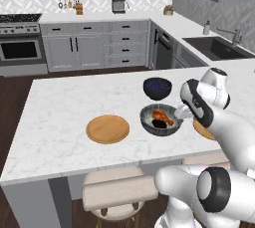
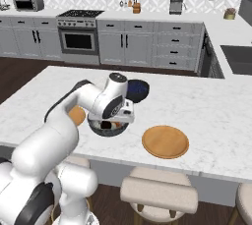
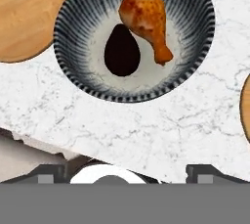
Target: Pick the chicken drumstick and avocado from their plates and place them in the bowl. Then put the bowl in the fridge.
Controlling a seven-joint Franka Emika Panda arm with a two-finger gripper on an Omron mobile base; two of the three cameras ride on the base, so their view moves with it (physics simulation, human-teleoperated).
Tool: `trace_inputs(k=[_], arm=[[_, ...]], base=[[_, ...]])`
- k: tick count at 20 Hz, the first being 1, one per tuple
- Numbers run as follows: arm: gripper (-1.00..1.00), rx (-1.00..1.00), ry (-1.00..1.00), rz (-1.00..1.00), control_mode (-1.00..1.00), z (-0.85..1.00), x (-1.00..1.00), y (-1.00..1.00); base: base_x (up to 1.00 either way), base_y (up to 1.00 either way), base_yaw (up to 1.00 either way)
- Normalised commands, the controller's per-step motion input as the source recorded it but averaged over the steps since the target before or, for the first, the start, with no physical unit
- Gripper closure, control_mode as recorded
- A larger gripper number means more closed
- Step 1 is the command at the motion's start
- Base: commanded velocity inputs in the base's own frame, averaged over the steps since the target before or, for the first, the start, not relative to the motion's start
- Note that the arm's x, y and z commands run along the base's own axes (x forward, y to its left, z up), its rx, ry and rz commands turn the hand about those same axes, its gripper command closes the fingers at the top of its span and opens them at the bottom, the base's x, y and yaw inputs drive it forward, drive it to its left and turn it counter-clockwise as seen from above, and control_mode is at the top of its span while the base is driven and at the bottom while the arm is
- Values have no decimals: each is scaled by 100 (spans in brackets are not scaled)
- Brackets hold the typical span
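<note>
The grey striped bowl (image 1: 145, 118) (image 3: 61, 37) stands on the island near its front edge. The orange-brown chicken drumstick (image 1: 162, 116) (image 3: 144, 17) and the dark avocado (image 1: 159, 123) (image 3: 122, 50) lie side by side inside it. My gripper (image 1: 184, 112) (image 2: 120, 116) (image 3: 128, 174) hovers just above the bowl's near rim, open, with nothing between its fingers. In the right base view the hand covers the back part of the bowl (image 2: 106, 130). One bare wooden plate (image 1: 107, 129) (image 2: 165, 141) (image 3: 27, 15) lies beside the bowl. The other plate (image 1: 203, 130) (image 2: 77, 115) is partly hidden by my arm. The fridge is out of view.
A glossy dark navy bowl (image 1: 157, 87) (image 2: 138, 90) sits just behind the grey bowl. Padded stools (image 1: 117, 192) (image 2: 158, 192) stand under the island's front edge. A sink (image 1: 216, 48) is in the counter to the right, and an oven (image 2: 78, 40) at the back.
</note>
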Motion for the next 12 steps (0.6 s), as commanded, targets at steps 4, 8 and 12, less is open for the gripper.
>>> trace_inputs(k=[4, 8, 12], arm=[[-100, 0, 8, -25, -100, -9, 2, -4], [-100, 1, 12, -27, -100, -5, 48, 0], [-100, 9, 18, -18, -100, -7, 28, -19]], base=[[0, 0, 0], [0, 0, 0], [0, 0, 0]])
